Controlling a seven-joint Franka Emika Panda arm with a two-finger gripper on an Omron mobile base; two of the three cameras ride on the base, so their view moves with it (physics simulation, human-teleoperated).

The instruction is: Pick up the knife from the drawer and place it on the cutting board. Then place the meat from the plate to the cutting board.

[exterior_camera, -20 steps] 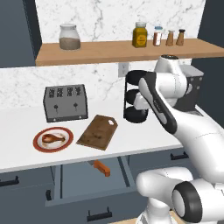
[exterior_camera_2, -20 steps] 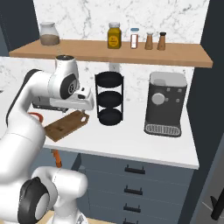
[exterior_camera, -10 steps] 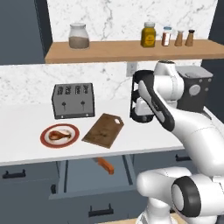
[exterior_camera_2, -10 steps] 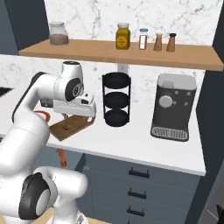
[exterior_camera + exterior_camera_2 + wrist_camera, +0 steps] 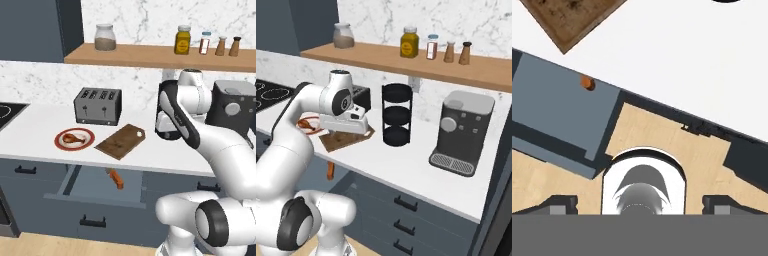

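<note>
The white surface point(image 5: 30, 135) runs under a wooden shelf of jars and spice bottles, with a toaster point(image 5: 98, 105) at the back wall and a coffee machine point(image 5: 462, 132) further right. Across the last second the whole scene has slid rightwards in both base views and grown a stovetop at the left edge, so the base has driven, not the objects; the things keep their places relative to one another. The drive brings the drawer point(image 5: 95, 186) closer to the middle of the left base view. It stands pulled out below the surface, and the knife point(image 5: 115, 178) lies inside it near its right end, orange-red handle plain to see. Above it, the cutting board point(image 5: 121, 141) lies bare on the surface, with the plate point(image 5: 74, 138) just beside it on the left and the meat point(image 5: 72, 137) on the plate.

The arm has kept its folded pose, the hand point(image 5: 358, 116) held high in front of the surface, to the right of the open drawer. Its fingers point(image 5: 561, 204) sit far apart at the bottom corners of the hand view, so it is open and carries nothing. Neither object has been moved yet; by my reading the robot is lining itself up on the drawer, and the reach down for the knife comes next.
</note>
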